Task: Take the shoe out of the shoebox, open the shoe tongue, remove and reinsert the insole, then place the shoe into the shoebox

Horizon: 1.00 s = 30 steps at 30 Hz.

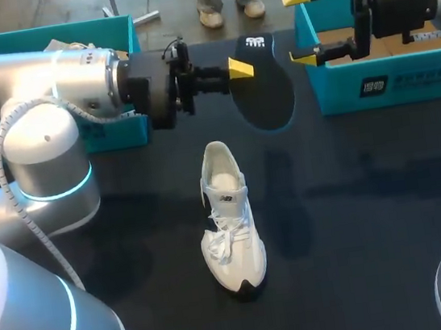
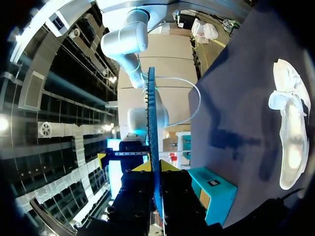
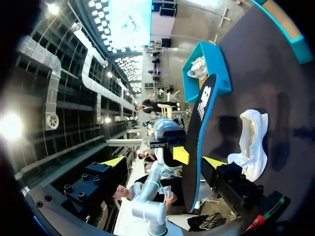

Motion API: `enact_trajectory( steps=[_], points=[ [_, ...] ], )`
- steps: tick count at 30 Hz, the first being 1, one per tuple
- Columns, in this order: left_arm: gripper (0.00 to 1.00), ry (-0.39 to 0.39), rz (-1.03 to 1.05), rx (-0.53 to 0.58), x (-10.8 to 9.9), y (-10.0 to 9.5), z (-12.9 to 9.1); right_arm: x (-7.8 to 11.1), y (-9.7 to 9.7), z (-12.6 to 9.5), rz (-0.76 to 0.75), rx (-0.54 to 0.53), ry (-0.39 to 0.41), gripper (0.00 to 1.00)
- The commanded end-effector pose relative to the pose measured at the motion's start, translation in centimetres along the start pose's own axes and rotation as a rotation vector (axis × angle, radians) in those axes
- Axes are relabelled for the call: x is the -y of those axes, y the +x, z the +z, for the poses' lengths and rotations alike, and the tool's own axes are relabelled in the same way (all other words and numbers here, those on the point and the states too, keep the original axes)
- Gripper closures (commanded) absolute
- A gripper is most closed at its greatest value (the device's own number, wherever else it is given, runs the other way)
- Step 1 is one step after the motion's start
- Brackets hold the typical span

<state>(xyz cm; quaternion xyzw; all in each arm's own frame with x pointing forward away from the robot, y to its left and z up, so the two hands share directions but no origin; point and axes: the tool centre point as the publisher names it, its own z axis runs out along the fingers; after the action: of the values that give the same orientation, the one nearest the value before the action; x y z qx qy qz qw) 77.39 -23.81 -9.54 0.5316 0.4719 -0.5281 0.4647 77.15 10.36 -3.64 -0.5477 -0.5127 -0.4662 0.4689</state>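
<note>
A white shoe lies on the dark table, toe toward the near edge; it also shows in the wrist views. My left gripper hangs above the table's far middle, shut on the black insole. In the left wrist view the insole stands edge-on between the yellow tips of the left gripper. My right gripper is open wide just right of the insole, not touching it. Ahead of the right gripper, the insole shows with a left fingertip on it.
A teal shoebox stands at the far left behind my left arm and holds another white shoe. A second teal shoebox sits at the far right under my right gripper. The shoe lies alone on the near half of the table.
</note>
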Motion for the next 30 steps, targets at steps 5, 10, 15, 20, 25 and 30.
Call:
enact_trajectory(
  steps=[5,10,15,20,25,30],
  points=[
    [1.00,0.017,0.019,0.013,0.1,-0.3,-1.5,1.6,-0.5,-2.1,-0.006,0.033,0.020,0.00],
    [1.00,0.008,0.041,0.012,0.3,-0.6,-2.5,2.4,-1.1,-2.9,-0.018,0.046,0.026,0.00],
    [1.00,0.007,0.053,0.024,0.4,-0.5,-3.3,2.6,-1.5,-3.2,-0.043,0.052,0.025,0.00],
    [1.00,0.012,0.063,0.028,0.4,-0.6,-3.4,2.5,-1.6,-2.9,-0.081,0.061,0.036,0.00],
    [1.00,-0.001,0.077,0.033,0.4,-0.6,-3.3,2.5,-1.6,-2.8,-0.089,0.082,0.014,0.00],
    [1.00,-0.001,0.077,0.033,0.4,-0.6,-3.3,2.5,-1.6,-2.8,-0.089,0.082,0.014,0.00]
  ],
)
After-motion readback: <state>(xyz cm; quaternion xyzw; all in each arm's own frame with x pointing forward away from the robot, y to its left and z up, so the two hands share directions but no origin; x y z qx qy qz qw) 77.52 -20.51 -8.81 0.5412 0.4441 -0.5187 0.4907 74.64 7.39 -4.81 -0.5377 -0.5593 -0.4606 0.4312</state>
